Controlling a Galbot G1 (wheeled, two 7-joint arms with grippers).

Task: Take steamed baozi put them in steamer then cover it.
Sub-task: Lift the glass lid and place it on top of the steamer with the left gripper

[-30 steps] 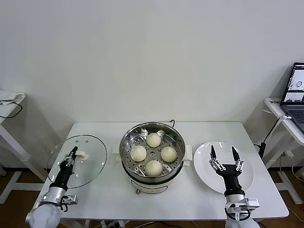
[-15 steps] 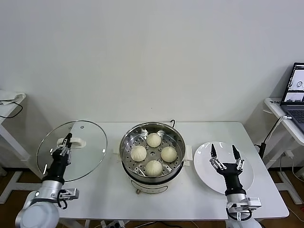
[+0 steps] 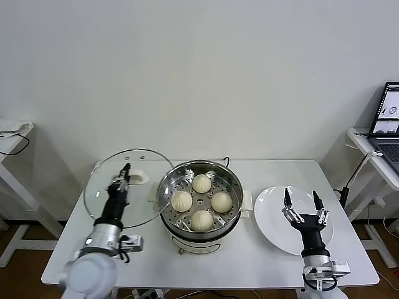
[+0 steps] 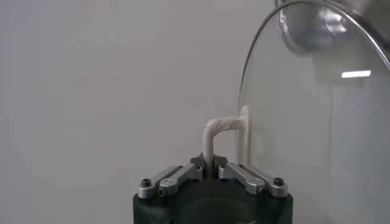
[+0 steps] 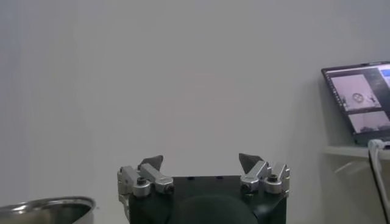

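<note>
Several cream-white baozi (image 3: 201, 183) lie on the perforated tray of the shiny steamer (image 3: 169, 180) at the table's middle. My left gripper (image 3: 124, 177) is shut on the white handle (image 4: 214, 135) of the glass cover (image 3: 106, 193). It holds the cover raised and tilted, just left of the steamer, with its right edge near the steamer's rim. In the left wrist view the cover (image 4: 317, 115) stands on edge beyond the handle. My right gripper (image 3: 302, 202) is open and empty above the white plate (image 3: 269, 218); it also shows in the right wrist view (image 5: 202, 163).
The white plate lies right of the steamer. A laptop (image 3: 388, 118) sits on a side table at the far right. Another side table (image 3: 12, 134) stands at the far left. The steamer's rim (image 5: 42, 207) shows in the right wrist view.
My left gripper has lifted the cover off the table and carried it right, toward the steamer. My right gripper has shifted slightly right over the plate.
</note>
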